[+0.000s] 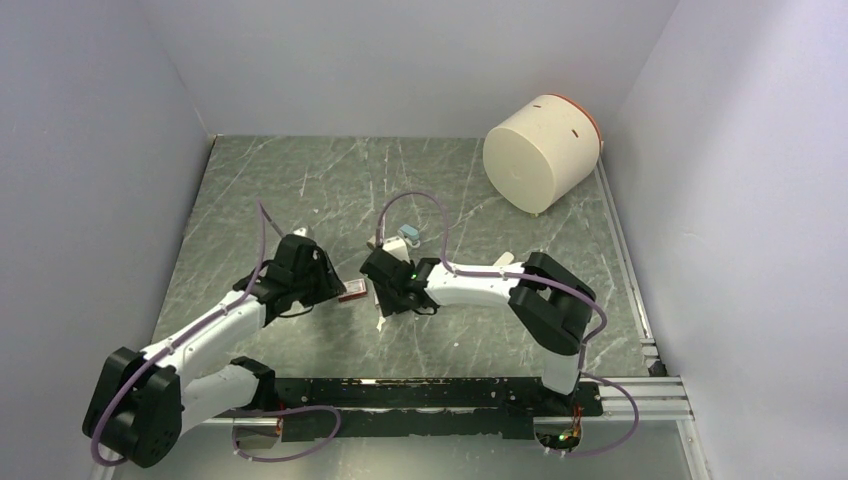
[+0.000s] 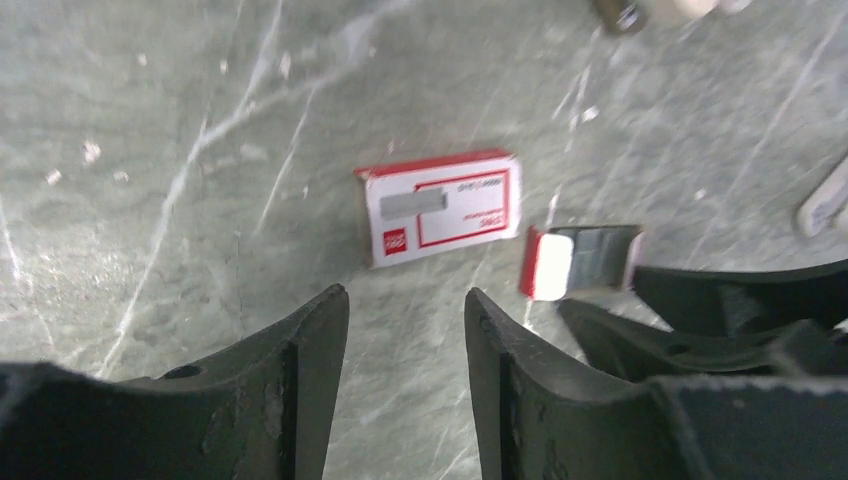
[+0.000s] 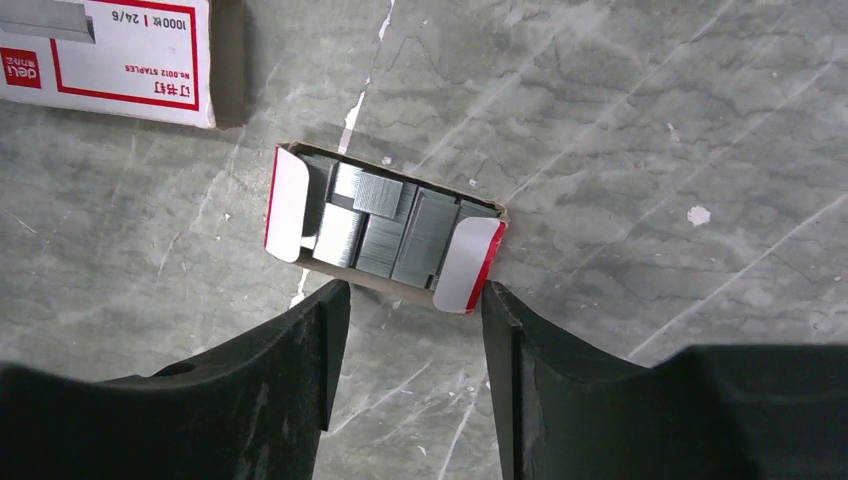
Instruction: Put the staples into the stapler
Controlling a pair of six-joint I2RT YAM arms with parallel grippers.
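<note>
The staples [image 3: 385,228] are silvery strips lying in a small open card tray with white, red-edged flaps, flat on the grey marbled table. My right gripper [image 3: 410,300] is open just short of the tray, one fingertip at each end of it, touching nothing. The red and white staple box [image 2: 440,207] lies beside the tray [image 2: 580,260]. My left gripper [image 2: 405,300] is open and empty, a little short of the box. In the top view both grippers [image 1: 325,280] [image 1: 385,288] flank the box [image 1: 350,293]. A small white and pale blue thing [image 1: 408,238], seemingly the stapler, lies just behind the right gripper.
A big cream cylinder [image 1: 540,150] with an orange rim lies on its side at the back right. White scraps lie near the right arm [image 1: 381,325] [image 1: 503,262]. White walls close in three sides. A black rail [image 1: 430,395] runs along the near edge.
</note>
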